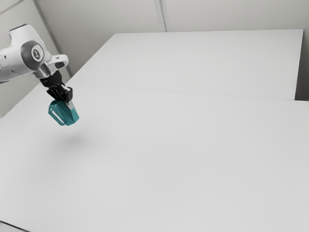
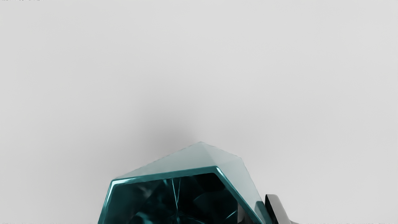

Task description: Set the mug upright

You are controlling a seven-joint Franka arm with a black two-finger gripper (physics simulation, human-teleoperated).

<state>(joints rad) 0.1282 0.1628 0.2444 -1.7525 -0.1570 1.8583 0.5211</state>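
Plainly, the mug (image 2: 183,189) is glossy teal, flat-sided, with an angular rim.

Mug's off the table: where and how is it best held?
Probably by a flat side wall at the rim, one finger inside, one outside, coming in from the mouth side. The mug hangs tilted, its open mouth facing the hand; the gripper holds it that way.

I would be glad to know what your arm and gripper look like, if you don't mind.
My white, smoothly rounded robot arm has a dark grey joint cap bearing a pale circular emblem. My black, angular two-finger gripper has light grey on its fingertips.
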